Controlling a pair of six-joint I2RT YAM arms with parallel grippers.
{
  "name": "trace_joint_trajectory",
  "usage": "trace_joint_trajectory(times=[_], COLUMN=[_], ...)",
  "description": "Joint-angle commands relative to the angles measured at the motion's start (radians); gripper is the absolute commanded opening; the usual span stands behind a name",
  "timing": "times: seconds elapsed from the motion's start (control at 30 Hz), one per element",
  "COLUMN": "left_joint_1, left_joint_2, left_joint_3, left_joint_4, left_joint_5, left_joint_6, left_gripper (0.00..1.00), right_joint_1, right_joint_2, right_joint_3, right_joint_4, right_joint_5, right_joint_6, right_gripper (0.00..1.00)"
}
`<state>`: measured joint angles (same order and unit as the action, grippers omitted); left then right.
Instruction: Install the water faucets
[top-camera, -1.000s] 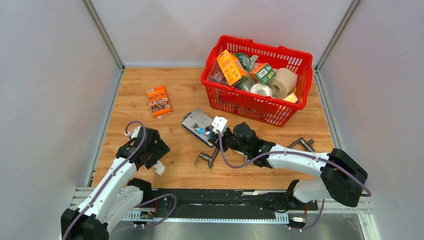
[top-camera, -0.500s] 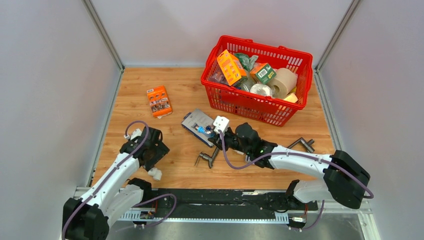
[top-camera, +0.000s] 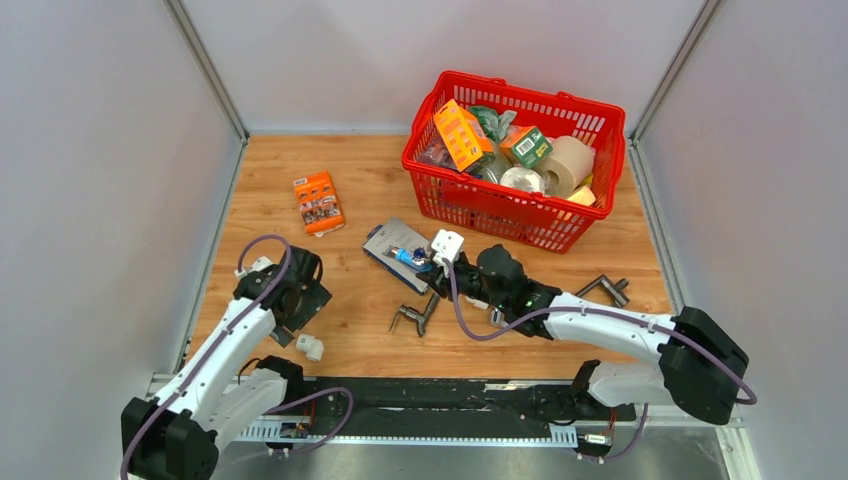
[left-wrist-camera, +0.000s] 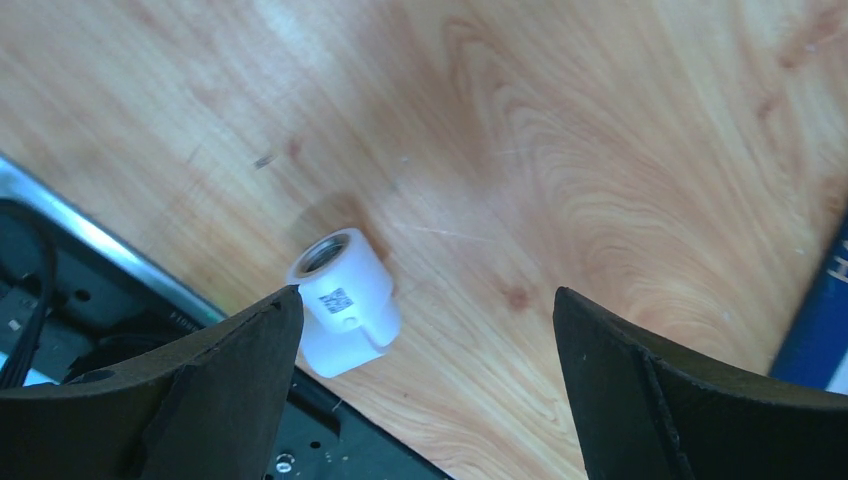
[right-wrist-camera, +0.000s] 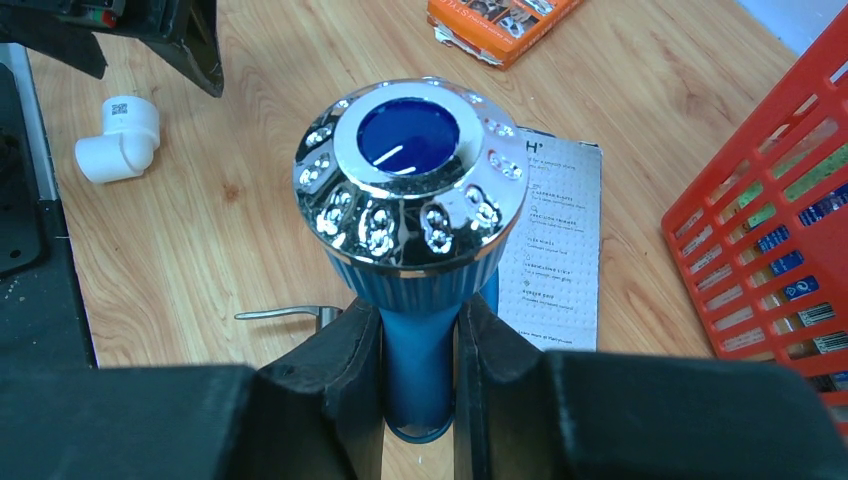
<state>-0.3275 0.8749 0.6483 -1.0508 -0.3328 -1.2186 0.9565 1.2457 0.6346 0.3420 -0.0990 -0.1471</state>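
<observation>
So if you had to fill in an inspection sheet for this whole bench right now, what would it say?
Surface: wooden table, no spills seen.
Job's things: blue tap with a chrome cap, held in the right claw.
Clutter: white elbow fitting lying near the front edge; red basket full of packets and rolls; orange packet; printed card; dark metal tap; second metal tap.
Grippers: right claw shut on the blue tap; left claw open over the wood, beside the elbow, not touching it.
Cables: purple cables looped along both arms; no snags seen.
Surroundings: grey walls; black rail at the near edge.
</observation>
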Motion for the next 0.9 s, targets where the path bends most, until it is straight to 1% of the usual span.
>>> trace_joint_trajectory(times=[0.0,0.07,0.2,0.27,0.3,0.33,0.37,0.4,0.47,0.5,0.53,0.57,0.6,0.67,0.73,0.77,0.8,0.83,0.87], left_joint_1=[-0.005,-0.004,-0.004,-0.004,-0.004,-0.002,-0.004,-0.004,-0.002,-0.002,-0.004,-0.004,-0.005,-0.007,-0.018,-0.025,-0.037,-0.044,-0.063], left_joint_2=[0.053,0.09,0.157,0.183,0.19,0.205,0.214,0.232,0.265,0.275,0.3,0.314,0.346,0.403,0.459,0.501,0.527,0.58,0.604], left_joint_3=[0.025,0.034,-0.013,-0.035,-0.045,-0.05,-0.053,-0.053,-0.047,-0.044,-0.032,-0.026,-0.006,0.037,0.086,0.106,0.143,0.164,0.2], left_joint_4=[-0.087,-0.083,-0.02,0.021,0.046,0.055,0.078,0.086,0.126,0.165,0.201,0.236,0.306,0.371,0.417,0.431,0.449,0.443,0.451], left_joint_5=[-0.048,-0.014,0.072,0.095,0.095,0.094,0.084,0.083,0.08,0.078,0.078,0.086,0.119,0.165,0.207,0.222,0.269,0.281,0.319], left_joint_6=[-0.099,-0.108,-0.15,-0.162,-0.167,-0.165,-0.164,-0.153,-0.11,-0.089,-0.047,-0.017,0.086,0.208,0.363,0.41,0.513,0.578,0.632], left_gripper=[1.0,1.0,1.0,0.97,0.92,0.89,0.81,0.77,0.65,0.56,0.46,0.4,0.29,0.2,0.15,0.15,0.16,0.17,0.21], right_joint_1=[-0.005,-0.005,-0.012,-0.015,-0.016,-0.019,-0.019,-0.021,-0.022,-0.022,-0.022,-0.022,-0.024,-0.024,-0.022,-0.024,-0.022,-0.024,-0.024], right_joint_2=[-0.038,-0.045,-0.057,-0.061,-0.065,-0.066,-0.068,-0.069,-0.072,-0.074,-0.075,-0.078,-0.08,-0.083,-0.086,-0.086,-0.086,-0.085,-0.083], right_joint_3=[-0.009,-0.012,-0.016,-0.019,-0.021,-0.023,-0.023,-0.023,-0.024,-0.026,-0.026,-0.024,-0.024,-0.024,-0.024,-0.023,-0.024,-0.026,-0.026], right_joint_4=[0.071,0.071,0.078,0.086,0.088,0.086,0.088,0.088,0.088,0.088,0.086,0.081,0.08,0.077,0.074,0.074,0.074,0.074,0.075], right_joint_5=[-0.013,-0.011,-0.018,-0.019,-0.019,-0.019,-0.019,-0.016,-0.013,-0.01,-0.007,-0.004,-0.001,0.007,0.012,0.015,0.018,0.018,0.018], right_joint_6=[0.011,0.011,0.015,0.018,0.02,0.02,0.02,0.02,0.017,0.015,0.015,0.012,0.011,0.009,0.004,0.003,0.003,0.001,0.001], right_gripper=[0.0,0.0,0.0,0.0,0.0,0.0,0.0,0.0,0.0,0.0,0.0,0.0,0.0,0.0,0.0,0.0,0.0,0.0,0.0])
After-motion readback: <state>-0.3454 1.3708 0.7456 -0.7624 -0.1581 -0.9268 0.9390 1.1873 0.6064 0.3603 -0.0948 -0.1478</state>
